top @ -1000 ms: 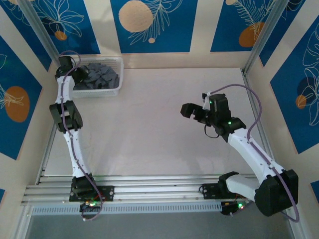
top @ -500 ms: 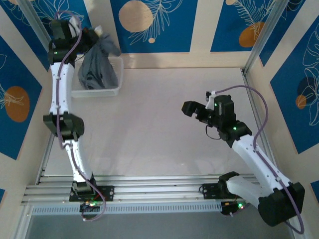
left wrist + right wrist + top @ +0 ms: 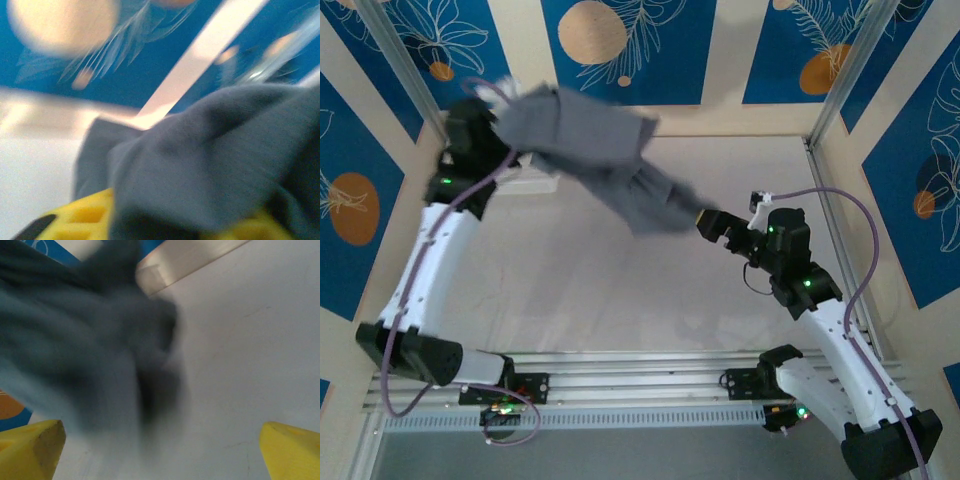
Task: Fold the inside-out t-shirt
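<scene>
The dark grey inside-out t-shirt (image 3: 600, 150) hangs bunched in the air over the back of the table, blurred by motion. Its upper end lies at my left gripper (image 3: 505, 108) and its lower end trails down to the right. In the left wrist view the t-shirt (image 3: 210, 160) drapes over the yellow fingers (image 3: 85, 215), hiding how the jaws stand. My right gripper (image 3: 705, 222) is just right of the cloth's lower end. Its yellow fingertips (image 3: 35, 445) stand wide apart and the blurred t-shirt (image 3: 75, 340) hangs ahead of them, not between them.
A strip of the white basket (image 3: 538, 182) shows at the back left, behind the left arm and the cloth. The pale table (image 3: 620, 290) is bare in the middle and front. Metal posts and patterned walls close in the sides and back.
My left arm lifted the t-shirt out of the basket and swung it right, over the table's back. My right arm drew in and turned toward the cloth, its gripper still open.
</scene>
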